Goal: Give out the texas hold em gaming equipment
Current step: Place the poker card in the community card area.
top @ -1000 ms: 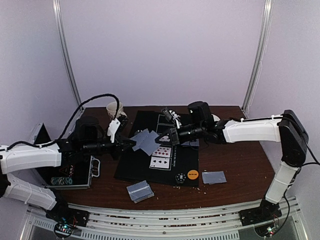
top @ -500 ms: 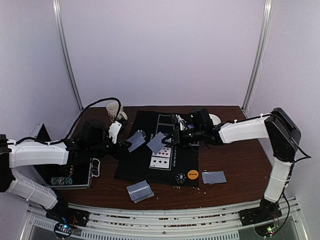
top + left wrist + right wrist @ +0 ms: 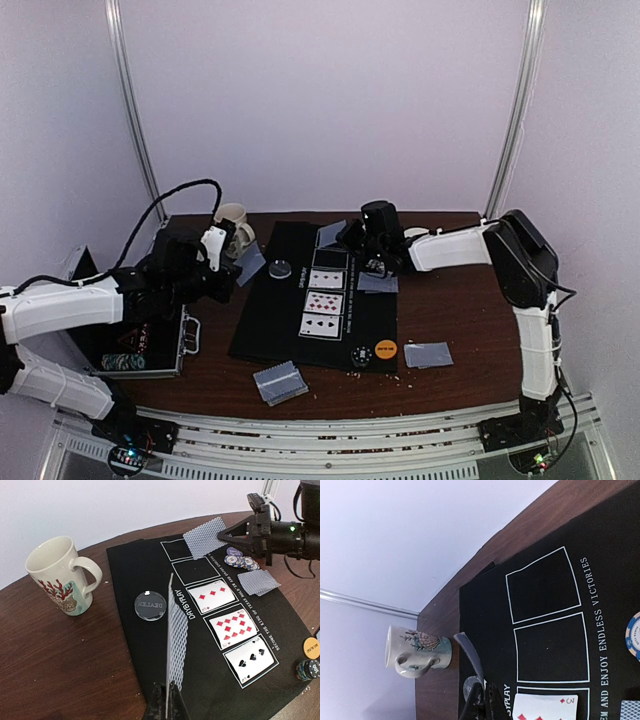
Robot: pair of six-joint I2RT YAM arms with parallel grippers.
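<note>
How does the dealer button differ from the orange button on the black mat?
The dealer button is glassy grey, marked DEALER; the orange button is solid orange with dark lettering. The dealer button lies alone on the far left part of the mat; the orange button sits at its near right corner beside a black-and-white disc. Both are round and lie flat.

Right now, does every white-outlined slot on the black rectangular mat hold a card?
No, two white-outlined slots on the black rectangular mat lie bare.
</note>
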